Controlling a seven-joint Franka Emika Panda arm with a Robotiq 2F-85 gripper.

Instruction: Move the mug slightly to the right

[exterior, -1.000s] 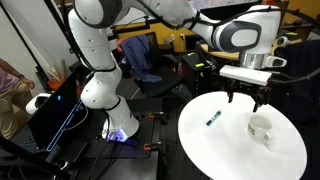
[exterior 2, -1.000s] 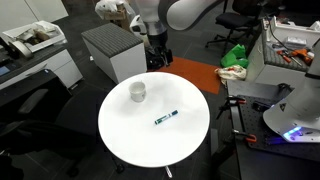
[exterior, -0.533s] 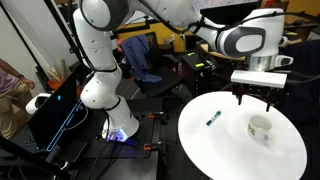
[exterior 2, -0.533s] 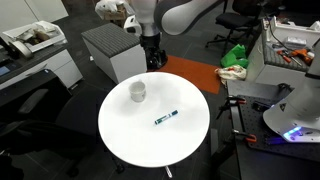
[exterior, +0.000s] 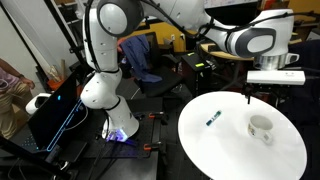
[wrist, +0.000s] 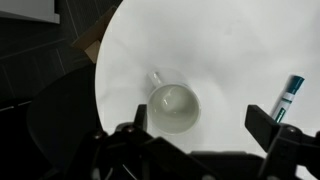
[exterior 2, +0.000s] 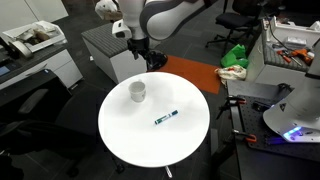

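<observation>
The small cream ceramic mug (wrist: pixel 172 107) stands upright and empty on the round white table (wrist: pixel 230 50). The black Robotiq gripper (wrist: pixel 200 126) hangs above it without touching, its 2 fingers (wrist: pixel 262 125) spread wide with nothing between them. The coming move turns on the offset. In the wrist view the mug does not lie midway in the gap but toward 1 side, close by the finger opposite the thin blue-green pen (wrist: pixel 287 97), and its little handle (wrist: pixel 155 78) points up and to the left. In an exterior view the gripper (exterior 2: pixel 143 64) sits high near the table's far rim, with the mug (exterior 2: pixel 137 91) lower and nearer the camera. The gripper probably has to shift sideways to centre the mug before descending, or 1 finger would strike the rim.
</observation>
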